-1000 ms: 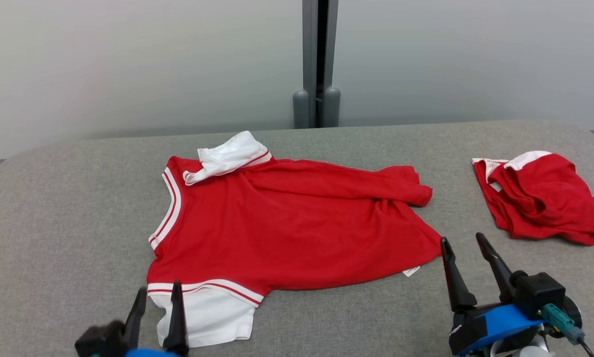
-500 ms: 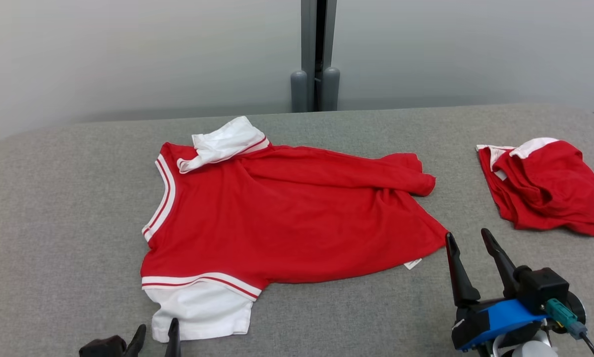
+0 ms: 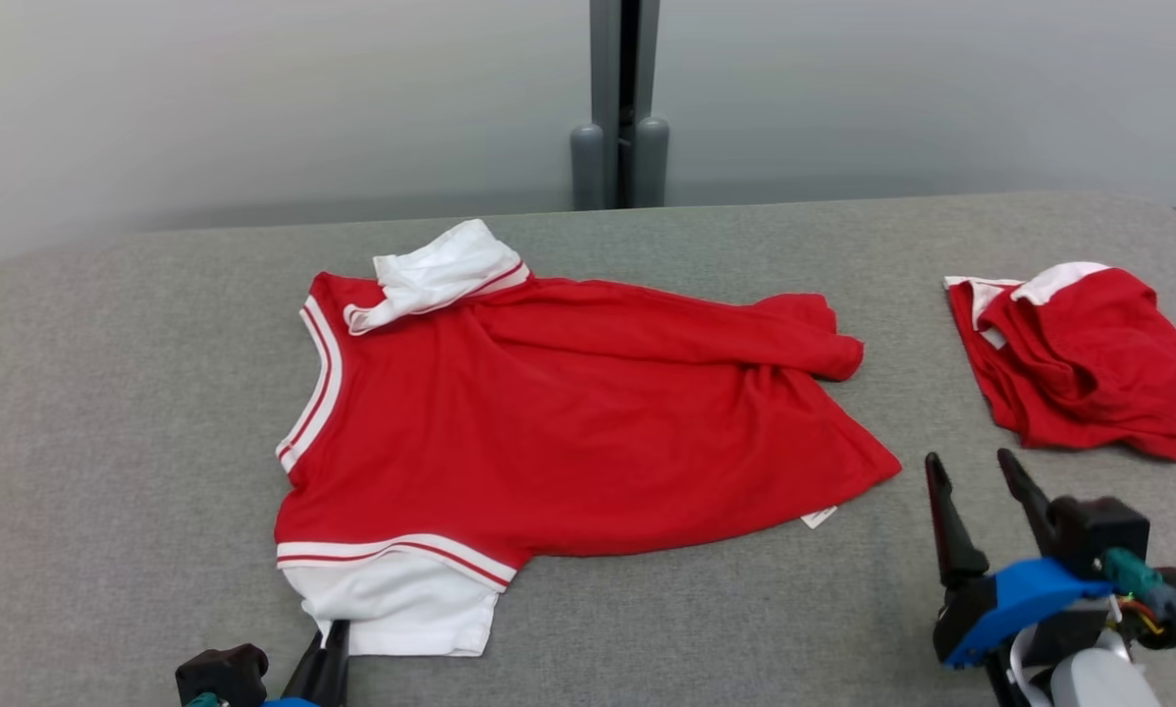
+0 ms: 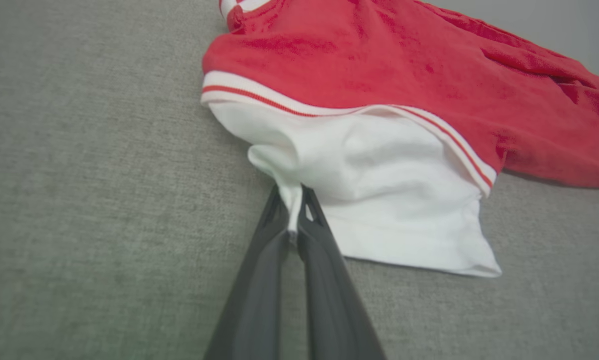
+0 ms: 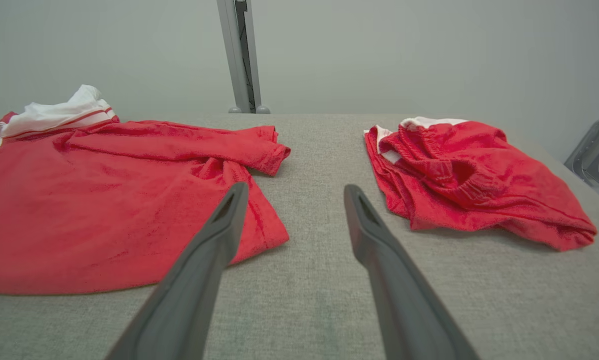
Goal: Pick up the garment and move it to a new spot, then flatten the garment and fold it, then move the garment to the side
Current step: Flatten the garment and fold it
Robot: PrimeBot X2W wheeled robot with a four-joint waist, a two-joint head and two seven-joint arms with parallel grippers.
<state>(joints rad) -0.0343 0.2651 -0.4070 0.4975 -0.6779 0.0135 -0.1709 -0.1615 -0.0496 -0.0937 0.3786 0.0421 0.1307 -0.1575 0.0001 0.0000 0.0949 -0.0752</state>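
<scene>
Head view, nearest edge first: at 7 o'clock the left gripper (image 3: 331,640) has its two dark fingers pressed together on the corner of the garment's white near sleeve (image 3: 406,611). Left wrist view confirms it (a thin ridge of white cloth runs up between the tips): the left gripper (image 4: 293,195) is clamped on the near sleeve (image 4: 379,200). The sleeve's corner is drawn into a small peak, and the rest lies flat on the grey table (image 3: 107,412).

At 4 o'clock the right gripper (image 3: 969,460) stands with fingers apart, holding nothing, just beside the garment's hem corner, where a small white label (image 3: 818,516) pokes out. Right wrist view shows the right gripper (image 5: 295,190) spread wide over bare table, with red cloth at its 9 o'clock.

The garment (image 3: 568,422), a red shirt with white-striped trim, lies spread across the middle of the table, neck towards 9 o'clock and wrinkled along its far side. Its far sleeve (image 3: 441,275) is bunched at 11 o'clock. A second red piece (image 3: 1089,363) lies crumpled at 2 o'clock, well apart from the shirt. Beyond the table's far edge, at 12 o'clock, a grey post (image 3: 617,98) rises.
</scene>
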